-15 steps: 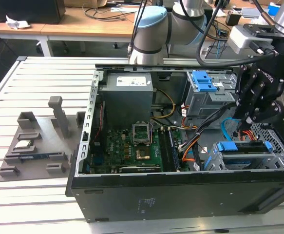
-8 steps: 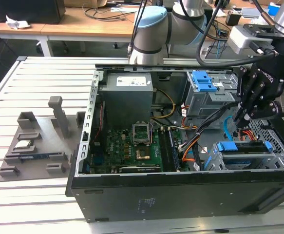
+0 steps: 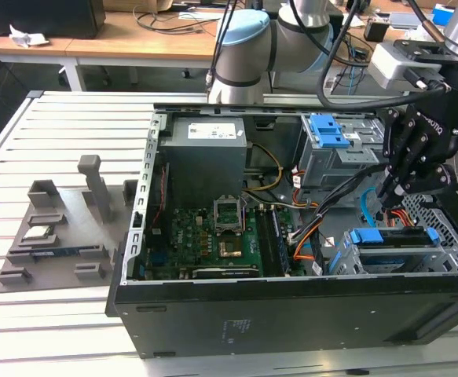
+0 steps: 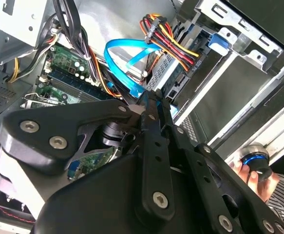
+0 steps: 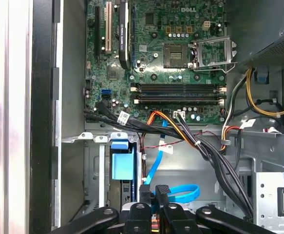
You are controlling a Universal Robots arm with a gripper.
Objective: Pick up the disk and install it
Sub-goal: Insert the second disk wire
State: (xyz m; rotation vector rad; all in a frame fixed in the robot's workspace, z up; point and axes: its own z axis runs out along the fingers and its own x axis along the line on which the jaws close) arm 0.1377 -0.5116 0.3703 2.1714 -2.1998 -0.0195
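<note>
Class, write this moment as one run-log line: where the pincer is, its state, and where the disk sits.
pincer: shut, empty, inside open computer case above drive cage | disk: seated in drive cage | nearby: blue data cable

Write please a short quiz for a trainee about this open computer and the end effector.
1. True or false: the end effector hangs over the grey fixture.
2. The flat cable beside the end effector is: A red, B blue, C green.
3. What lies on the grey fixture?
Key: 1 false, it is inside the computer case; 2 B; 3 a small square chip.
</note>
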